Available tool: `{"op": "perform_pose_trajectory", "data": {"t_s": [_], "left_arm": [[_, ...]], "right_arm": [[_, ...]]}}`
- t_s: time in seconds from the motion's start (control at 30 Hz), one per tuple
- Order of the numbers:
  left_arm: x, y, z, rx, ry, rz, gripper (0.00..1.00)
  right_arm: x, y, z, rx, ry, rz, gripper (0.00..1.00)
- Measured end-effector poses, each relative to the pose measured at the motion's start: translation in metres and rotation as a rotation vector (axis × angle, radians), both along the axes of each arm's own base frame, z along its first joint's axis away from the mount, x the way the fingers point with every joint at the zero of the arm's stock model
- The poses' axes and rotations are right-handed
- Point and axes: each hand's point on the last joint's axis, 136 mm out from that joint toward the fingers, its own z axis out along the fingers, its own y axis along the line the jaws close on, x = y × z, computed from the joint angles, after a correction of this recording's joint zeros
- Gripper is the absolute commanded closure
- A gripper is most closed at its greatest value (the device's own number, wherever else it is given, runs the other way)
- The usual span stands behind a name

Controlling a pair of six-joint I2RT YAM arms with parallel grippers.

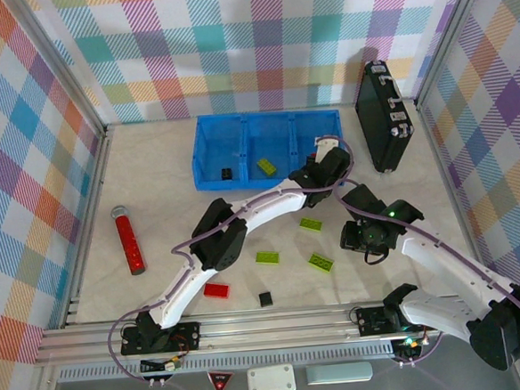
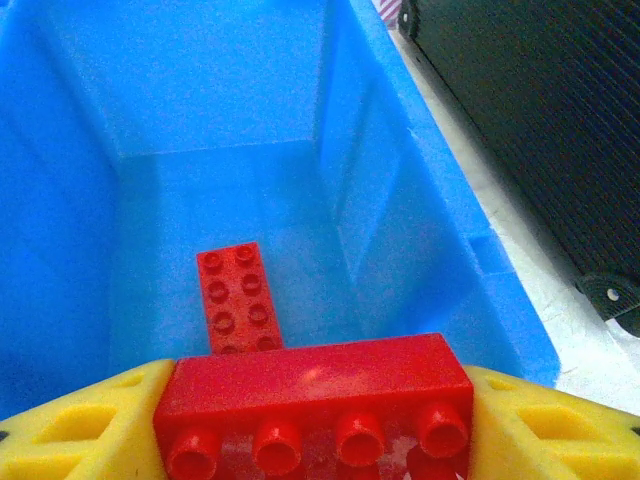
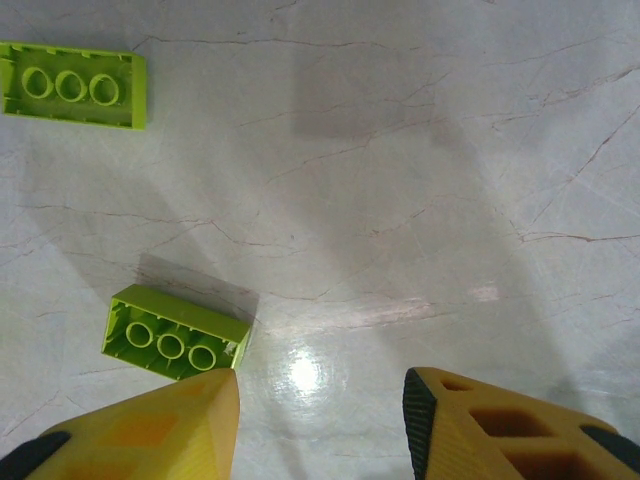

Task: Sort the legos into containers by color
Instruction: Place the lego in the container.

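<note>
My left gripper hangs over the right compartment of the blue tray, shut on a red lego clamped between its yellow fingers. Below it a second red lego lies flat on that compartment's floor. The middle compartment holds a lime-green lego and the left one a black lego. My right gripper stands open well above the table, nothing between its fingers. A lime-green lego, underside up, lies right by its left fingertip; another lies farther off.
Loose on the table are green legos, a red one and a black one. A red cylinder lies at the left. A black case stands right of the tray, close to its wall.
</note>
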Motion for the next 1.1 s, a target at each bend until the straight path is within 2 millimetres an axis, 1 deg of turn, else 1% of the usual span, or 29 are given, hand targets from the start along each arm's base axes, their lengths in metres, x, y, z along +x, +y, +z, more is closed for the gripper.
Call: {"op": "perform_pose_trajectory", "data": {"t_s": [0.37,0.53,0.7,1.1], "left_arm": [[0.002,0.004,-0.017,0.034,0.004,0.029,0.38],[0.001,0.005,-0.019,0.027,0.012,0.037,0.36],[-0.001,0.007,-0.028,0.034,0.027,0.042,0.33],[-0.001,0.008,-0.030,0.026,0.035,0.046,0.29]], "right_arm": [[0.000,0.000,0.002,0.005,-0.007,0.000,0.51],[0.000,0.001,0.002,0.007,-0.006,0.001,0.51],[0.000,0.001,0.002,0.007,-0.006,0.001,0.51],[0.000,0.001,0.002,0.007,-0.006,0.001,0.51]]}}
